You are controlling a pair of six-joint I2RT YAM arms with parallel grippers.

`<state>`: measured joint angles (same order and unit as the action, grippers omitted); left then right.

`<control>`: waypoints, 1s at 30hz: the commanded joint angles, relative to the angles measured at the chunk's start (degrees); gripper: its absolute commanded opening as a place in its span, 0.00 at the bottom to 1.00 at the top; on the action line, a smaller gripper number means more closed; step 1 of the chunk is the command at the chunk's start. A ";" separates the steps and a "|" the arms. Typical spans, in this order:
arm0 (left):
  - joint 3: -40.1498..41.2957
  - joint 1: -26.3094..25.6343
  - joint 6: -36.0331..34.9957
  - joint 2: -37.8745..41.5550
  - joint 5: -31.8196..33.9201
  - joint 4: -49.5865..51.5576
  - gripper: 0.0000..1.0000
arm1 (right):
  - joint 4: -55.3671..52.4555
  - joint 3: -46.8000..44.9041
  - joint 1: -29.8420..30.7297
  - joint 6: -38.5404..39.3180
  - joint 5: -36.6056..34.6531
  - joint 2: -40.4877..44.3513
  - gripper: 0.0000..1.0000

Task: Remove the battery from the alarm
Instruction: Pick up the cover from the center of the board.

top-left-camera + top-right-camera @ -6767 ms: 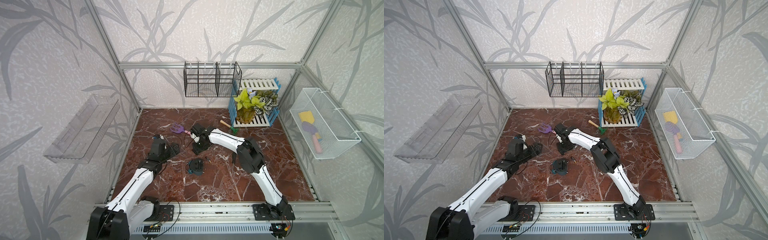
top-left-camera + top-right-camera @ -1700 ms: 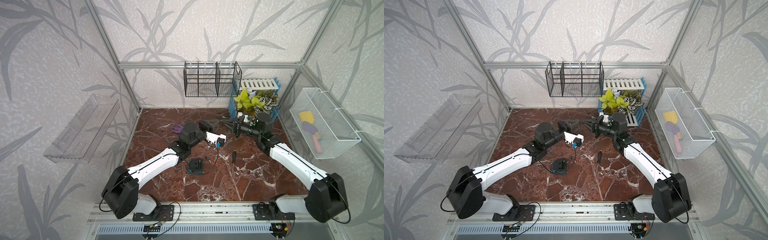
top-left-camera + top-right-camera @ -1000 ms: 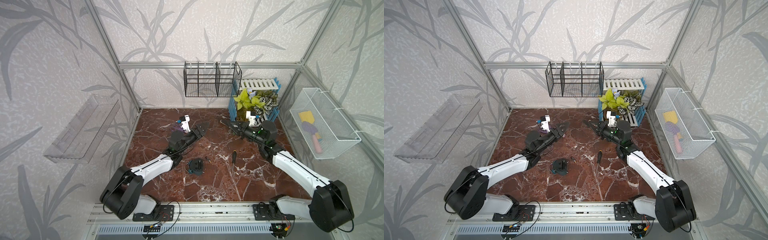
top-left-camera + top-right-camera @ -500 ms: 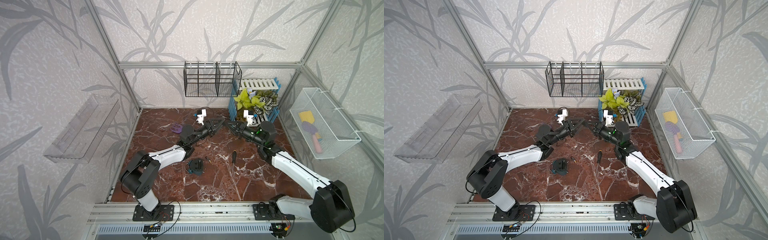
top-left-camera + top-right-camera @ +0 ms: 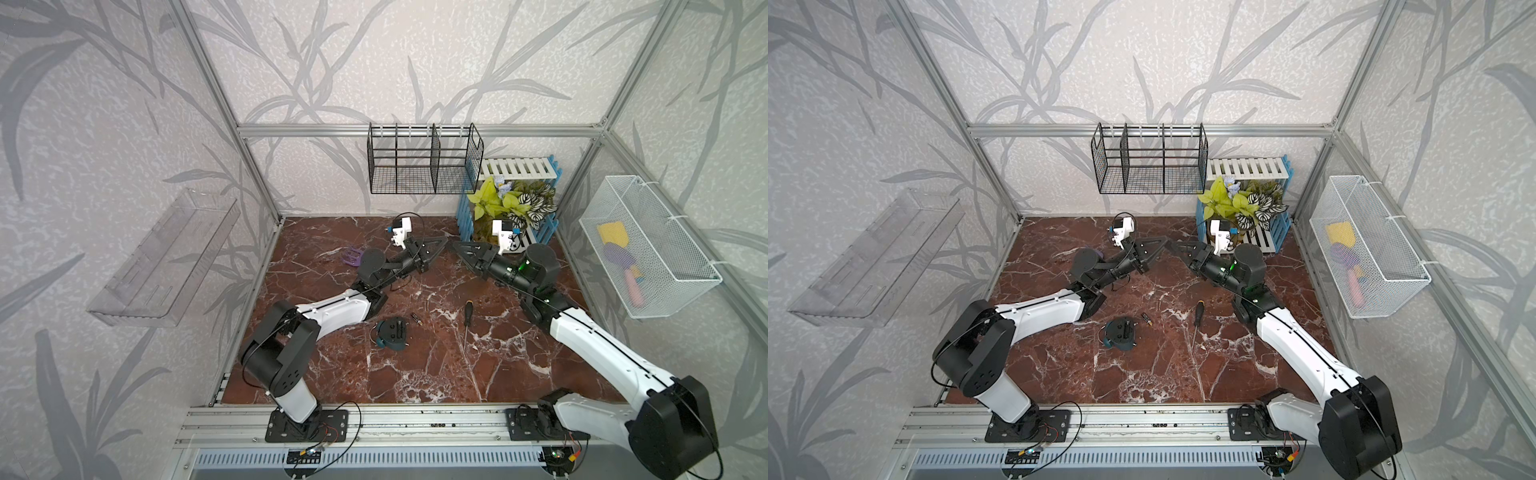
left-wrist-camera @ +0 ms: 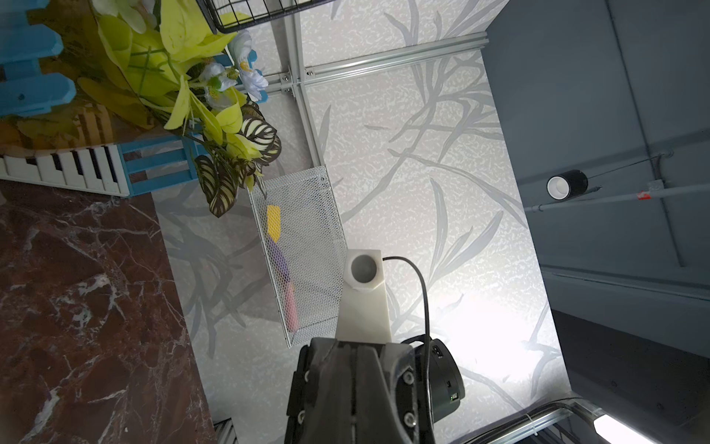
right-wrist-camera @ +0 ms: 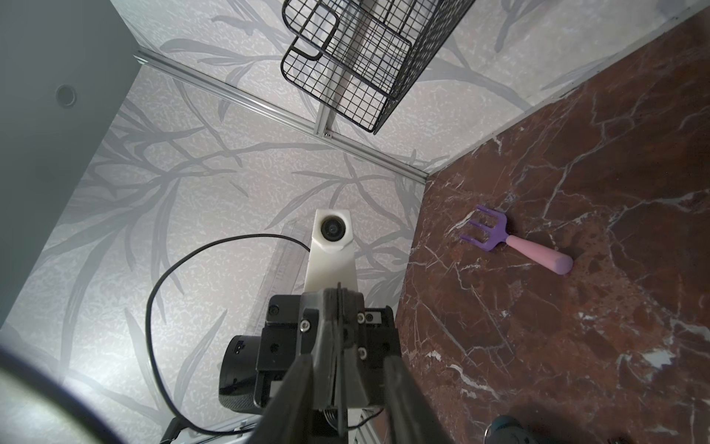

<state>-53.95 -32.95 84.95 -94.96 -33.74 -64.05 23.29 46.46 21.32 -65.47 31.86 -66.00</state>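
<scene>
The left gripper (image 5: pixel 443 241) is pinched shut on nothing visible; the right gripper (image 5: pixel 457 246) stands part-spread and empty. The two are raised nearly tip to tip, well above the marble floor (image 5: pixel 436 374); the battery (image 5: pixel 415 318) lies free far beneath them, just beside the face-down alarm clock (image 5: pixel 392 332). The risks, as I judge them, are fingers clashing, or a descending arm nudging the round battery into a roll.

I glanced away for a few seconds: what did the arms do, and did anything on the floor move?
Both arms lifted away from the alarm; the left gripper, shut, and the right gripper, open, now face tip to tip in mid-air, holding nothing. The alarm, battery and screwdriver lie where they were.
</scene>
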 commanded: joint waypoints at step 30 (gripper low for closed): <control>-15.99 5.74 -38.94 -3.27 -39.82 34.32 0.00 | -22.82 10.40 -3.92 33.32 30.12 -8.52 0.21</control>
<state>-68.14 -27.77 47.33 -97.65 -71.44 -29.98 0.51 55.20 17.61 -33.12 60.53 -74.35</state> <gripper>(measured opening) 0.039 0.227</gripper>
